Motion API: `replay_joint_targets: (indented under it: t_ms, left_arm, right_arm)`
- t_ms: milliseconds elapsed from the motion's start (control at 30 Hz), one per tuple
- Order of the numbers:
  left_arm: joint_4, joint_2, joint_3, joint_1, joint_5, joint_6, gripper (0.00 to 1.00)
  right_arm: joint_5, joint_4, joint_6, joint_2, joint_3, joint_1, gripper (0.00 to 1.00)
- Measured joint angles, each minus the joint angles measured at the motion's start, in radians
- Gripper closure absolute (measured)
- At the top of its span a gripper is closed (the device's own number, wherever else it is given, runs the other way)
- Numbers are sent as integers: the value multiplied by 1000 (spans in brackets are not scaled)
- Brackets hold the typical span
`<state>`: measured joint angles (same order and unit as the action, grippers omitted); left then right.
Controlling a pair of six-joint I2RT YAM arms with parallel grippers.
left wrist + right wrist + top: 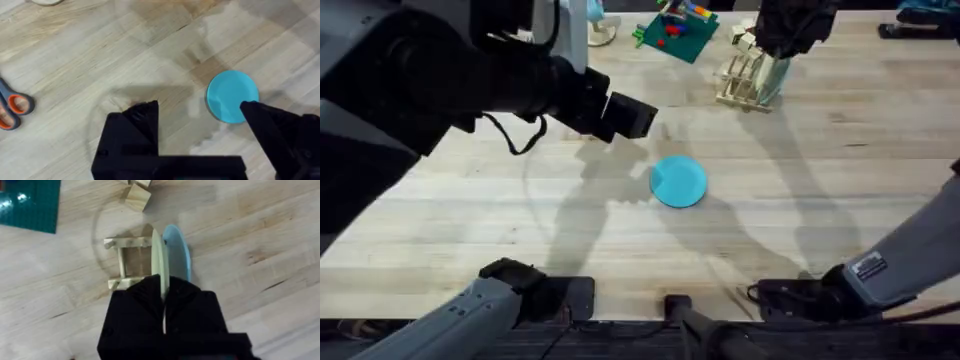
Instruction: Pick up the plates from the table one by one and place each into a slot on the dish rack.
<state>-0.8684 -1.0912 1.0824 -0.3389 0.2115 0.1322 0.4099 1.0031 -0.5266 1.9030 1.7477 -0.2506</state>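
The cream plate [159, 255] stands on edge in the rack [127, 262], pinched by the right fingers [164, 292], just beside a pale blue plate [177, 255]. Released off-slot, it could tip; seating seems uncertain. The turquoise plate [678, 181] lies flat on the tabletop [840, 170] under the spread, empty left fingers [200, 117]; a flat grab may slip.
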Motion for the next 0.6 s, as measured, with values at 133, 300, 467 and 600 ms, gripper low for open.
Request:
replay_joint_targets:
  t_ms: [133,300,467,600]
  left_arm:
    - [0,0,0,0,0,0,7]
    - [0,0,0,0,0,0,7]
    - [0,0,0,0,0,0,8]
    - [0,0,0,0,0,0,7]
  right_arm:
    - [0,-10,0,17,0,3,970]
    - [-1,-14,0,28,0,5,970]
    - [-4,-15,0,29,0,6,970]
    - [-4,-15,0,29,0,6,968]
